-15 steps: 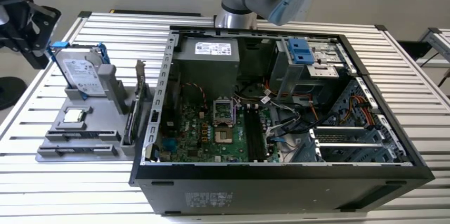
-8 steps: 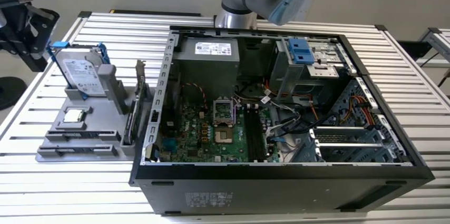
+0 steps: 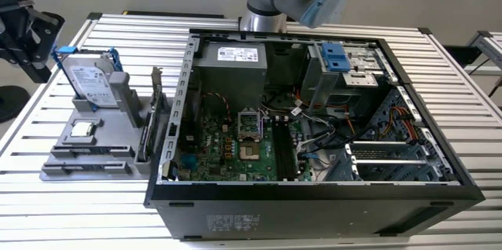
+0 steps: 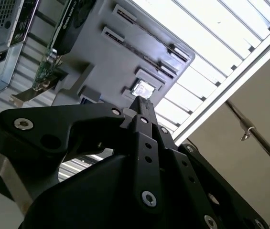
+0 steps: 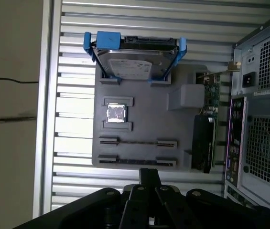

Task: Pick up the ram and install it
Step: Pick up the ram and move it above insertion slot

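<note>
Approach stage of the memory job: the end effector (image 5: pixel 149 172) hangs above the grey fixture tray (image 5: pixel 144 119) on the slatted tabletop (image 3: pixel 117 215), beside the open computer case (image 3: pixel 314 188). In both wrist views its fingers look pressed together, with nothing between them.

The ram (image 5: pixel 137 161) has not been picked up. It stands on edge in the tray's outermost holder, the one farthest from the hard drive (image 5: pixel 132 62). A second holder lies between the ram and the square CPU chip (image 5: pixel 116 113), and it too holds a thin stick on edge along its middle. The upright expansion card (image 5: pixel 211 95) stands on the side of the tray that faces the case.

By these pictures the work is at the pick-up, with the install not yet begun. The long memory slots (image 3: pixel 284 153) on the motherboard inside the case sit well apart from the tray.

A grasp here would likely call for the fingers to part, line up across the stick's thin upper edge and come straight down between the holder's end clips, keeping off the filled holder alongside.
</note>
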Motion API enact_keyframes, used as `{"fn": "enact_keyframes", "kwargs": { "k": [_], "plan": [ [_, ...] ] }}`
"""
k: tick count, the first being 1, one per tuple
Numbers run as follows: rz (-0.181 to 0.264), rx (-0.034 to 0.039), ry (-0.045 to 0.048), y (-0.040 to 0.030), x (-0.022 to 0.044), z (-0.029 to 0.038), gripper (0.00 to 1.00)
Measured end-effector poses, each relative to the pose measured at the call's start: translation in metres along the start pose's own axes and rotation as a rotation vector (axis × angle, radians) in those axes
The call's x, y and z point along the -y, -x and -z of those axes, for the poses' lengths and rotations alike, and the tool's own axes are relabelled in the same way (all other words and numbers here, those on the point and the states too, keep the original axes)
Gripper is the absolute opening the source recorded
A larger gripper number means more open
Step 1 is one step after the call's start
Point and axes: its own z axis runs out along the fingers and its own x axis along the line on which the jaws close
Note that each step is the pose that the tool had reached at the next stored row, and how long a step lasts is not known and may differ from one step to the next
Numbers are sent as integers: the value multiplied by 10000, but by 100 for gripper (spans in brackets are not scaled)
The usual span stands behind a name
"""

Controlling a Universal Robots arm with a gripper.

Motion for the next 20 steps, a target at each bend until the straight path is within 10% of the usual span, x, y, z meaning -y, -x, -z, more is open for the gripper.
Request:
{"fn": "enact_keyframes", "kwargs": {
  "k": [20],
  "plan": [
    [157, -27, 3, -5, 110, -8, 0]
  ]
}}
